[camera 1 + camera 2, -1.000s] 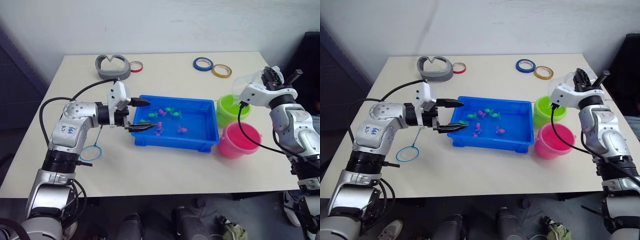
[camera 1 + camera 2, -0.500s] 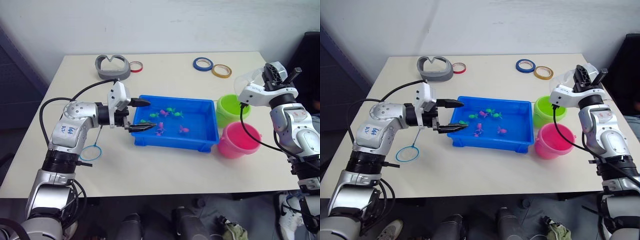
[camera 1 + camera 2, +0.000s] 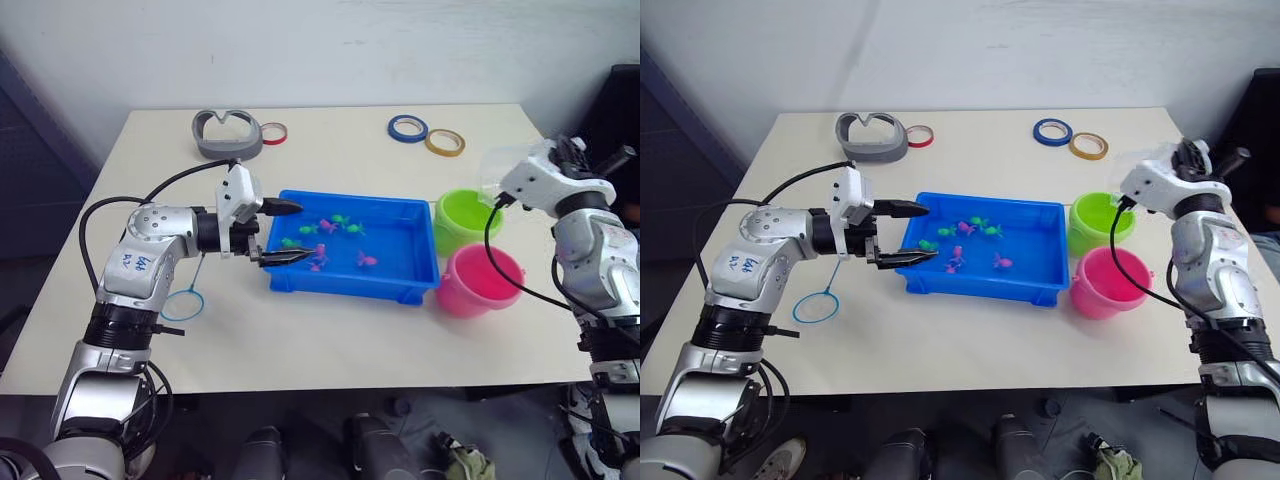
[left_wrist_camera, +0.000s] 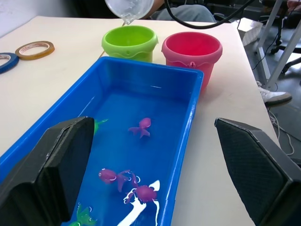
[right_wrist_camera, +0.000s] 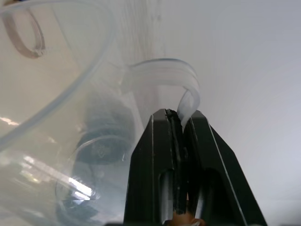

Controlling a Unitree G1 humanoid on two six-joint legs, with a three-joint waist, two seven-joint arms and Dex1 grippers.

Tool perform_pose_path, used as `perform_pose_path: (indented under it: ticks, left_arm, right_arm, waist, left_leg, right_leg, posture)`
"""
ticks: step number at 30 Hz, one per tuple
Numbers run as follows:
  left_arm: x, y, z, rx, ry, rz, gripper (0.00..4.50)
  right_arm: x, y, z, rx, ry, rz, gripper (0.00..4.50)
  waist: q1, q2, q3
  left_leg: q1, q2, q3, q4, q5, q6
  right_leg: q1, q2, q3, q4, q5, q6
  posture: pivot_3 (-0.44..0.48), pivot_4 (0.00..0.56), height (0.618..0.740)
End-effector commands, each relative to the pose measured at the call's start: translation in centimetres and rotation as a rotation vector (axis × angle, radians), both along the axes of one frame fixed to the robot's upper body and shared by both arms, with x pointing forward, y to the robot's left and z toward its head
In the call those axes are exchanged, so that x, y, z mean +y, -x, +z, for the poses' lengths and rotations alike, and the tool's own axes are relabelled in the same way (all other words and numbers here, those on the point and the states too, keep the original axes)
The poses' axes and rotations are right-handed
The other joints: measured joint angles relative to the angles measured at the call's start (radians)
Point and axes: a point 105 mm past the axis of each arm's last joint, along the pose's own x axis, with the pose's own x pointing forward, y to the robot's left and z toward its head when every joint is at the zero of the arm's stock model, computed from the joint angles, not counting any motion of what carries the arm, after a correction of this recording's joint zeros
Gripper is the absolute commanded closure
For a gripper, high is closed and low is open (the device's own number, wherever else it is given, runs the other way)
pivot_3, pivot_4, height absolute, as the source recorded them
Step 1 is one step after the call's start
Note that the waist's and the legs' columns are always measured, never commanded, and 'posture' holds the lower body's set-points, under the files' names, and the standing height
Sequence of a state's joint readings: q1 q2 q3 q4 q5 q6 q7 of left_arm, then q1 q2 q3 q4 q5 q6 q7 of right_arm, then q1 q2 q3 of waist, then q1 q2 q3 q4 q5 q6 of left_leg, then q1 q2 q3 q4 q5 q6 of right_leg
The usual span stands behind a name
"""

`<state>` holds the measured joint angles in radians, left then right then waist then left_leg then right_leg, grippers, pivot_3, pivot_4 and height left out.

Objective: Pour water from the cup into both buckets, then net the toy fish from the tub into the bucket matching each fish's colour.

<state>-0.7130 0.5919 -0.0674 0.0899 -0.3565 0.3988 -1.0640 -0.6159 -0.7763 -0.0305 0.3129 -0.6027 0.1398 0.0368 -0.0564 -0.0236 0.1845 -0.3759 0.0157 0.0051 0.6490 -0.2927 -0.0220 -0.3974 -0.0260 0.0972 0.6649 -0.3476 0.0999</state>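
Observation:
The clear cup (image 3: 498,172) hangs tilted just above the far rim of the lime green bucket (image 3: 466,219). My right gripper (image 5: 181,115) is shut on the cup's handle. The pink bucket (image 3: 482,281) stands next to the green one, nearer the table's front. Left of both lies the blue tub (image 3: 345,282) with water and several toy fish, some pink (image 3: 366,260), some green (image 3: 340,221). My left gripper (image 3: 281,232) is open and empty over the tub's left end. The net (image 3: 181,305) lies on the table, left of the tub, beneath my left arm.
A grey curved holder (image 3: 226,133) and a red tape ring (image 3: 272,132) lie at the back left. A blue tape ring (image 3: 407,127) and a tan one (image 3: 444,142) lie at the back right. The buckets stand close to the table's right edge.
My right gripper has shifted to the right with the cup, and the cup now leans over the green bucket's rim. The left arm has stayed still.

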Motion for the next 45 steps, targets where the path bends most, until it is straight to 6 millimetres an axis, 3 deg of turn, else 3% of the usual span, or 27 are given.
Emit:
perform_pose_path:
  ticks: [1,5,8,10,15,21,31,39,42,45]
  left_arm:
    - [-0.1,0.7,1.2,-0.017,0.052,-0.024,0.00]
    - [-0.1,0.8,1.8,-0.037,0.102,-0.025,0.00]
    - [-0.4,1.0,1.8,-0.022,0.119,-0.026,0.00]
    - [-0.7,1.2,1.8,-0.014,0.134,-0.035,0.00]
    - [-1.3,1.7,2.1,0.000,0.158,-0.066,0.00]
    - [-1.5,2.5,1.8,0.010,0.159,-0.101,0.00]
    - [-2.1,3.1,1.5,0.022,0.165,-0.107,0.00]
    - [-2.2,3.1,1.3,0.028,0.165,-0.108,0.00]
    - [-2.2,3.1,1.3,0.028,0.163,-0.108,0.00]
    - [-2.1,3.1,1.3,0.029,0.162,-0.107,0.00]
  right_arm:
    - [-2.9,1.6,0.9,-0.045,-0.258,-0.024,4.46]
    - [-6.7,3.7,-2.4,-0.066,-0.623,-0.111,4.46]
    - [-8.3,5.4,-6.0,-0.111,-0.959,-0.165,4.46]
    - [-8.5,6.4,-8.7,-0.122,-1.141,-0.202,4.46]
    - [-7.9,7.4,-12.3,-0.181,-1.411,-0.231,4.46]
    - [-8.1,7.7,-14.1,-0.242,-1.484,-0.271,4.46]
    - [-9.3,7.9,-13.9,-0.356,-1.441,-0.296,4.46]
    - [-8.7,8.1,-14.8,-0.321,-1.436,-0.290,4.46]
    - [-8.8,8.6,-15.1,-0.302,-1.415,-0.299,3.44]
    - [-8.9,9.7,-15.3,-0.272,-1.380,-0.310,2.03]
  waist:
    - [0.000,0.000,0.000]
    - [0.002,0.000,0.000]
    - [0.003,0.000,0.000]
    - [0.002,0.000,0.000]
    - [-0.006,0.000,0.000]
    - [-0.005,0.000,0.000]
    - [-0.004,0.000,0.000]
    - [-0.004,0.000,0.000]
    - [-0.003,0.000,0.000]
    - [-0.002,0.000,0.000]
  left_leg:
    - [0.000,0.000,0.000,0.000,0.000,0.000]
    - [0.000,0.000,0.000,0.000,0.000,0.000]
    - [0.000,0.000,-0.001,0.000,0.000,0.000]
    - [0.000,0.000,-0.001,0.000,0.000,0.000]
    - [0.001,0.000,0.001,-0.001,0.000,0.001]
    - [0.002,0.000,0.002,-0.001,0.000,0.001]
    - [0.002,0.000,0.002,-0.001,0.000,0.001]
    - [0.002,0.000,0.002,-0.001,0.000,0.001]
    - [0.002,0.000,0.002,-0.001,0.000,0.001]
    - [0.002,0.000,0.002,-0.002,0.000,0.001]
  right_leg:
    - [0.000,0.000,0.000,0.000,0.000,0.001]
    - [0.000,0.000,0.000,0.000,0.001,0.001]
    - [0.001,0.000,0.000,0.000,0.001,0.002]
    - [0.001,0.000,0.000,0.000,0.001,0.002]
    - [0.001,0.000,0.002,0.000,0.001,0.002]
    - [0.001,0.000,0.003,0.000,0.001,0.002]
    - [0.001,0.000,0.003,-0.001,0.001,0.002]
    - [0.001,0.001,0.003,-0.002,0.001,0.002]
    - [0.001,0.001,0.003,-0.002,0.001,0.002]
    - [0.001,0.000,0.003,-0.002,0.001,0.002]
  posture:
    - [0.000,0.150,0.740]
    - [0.000,0.150,0.740]
    - [0.000,0.150,0.740]
    - [0.000,0.150,0.740]
    - [0.000,0.150,0.740]
    - [0.000,0.150,0.740]
    - [0.000,0.150,0.740]
    - [0.000,0.150,0.740]
    - [0.000,0.150,0.740]
    - [0.000,0.150,0.740]
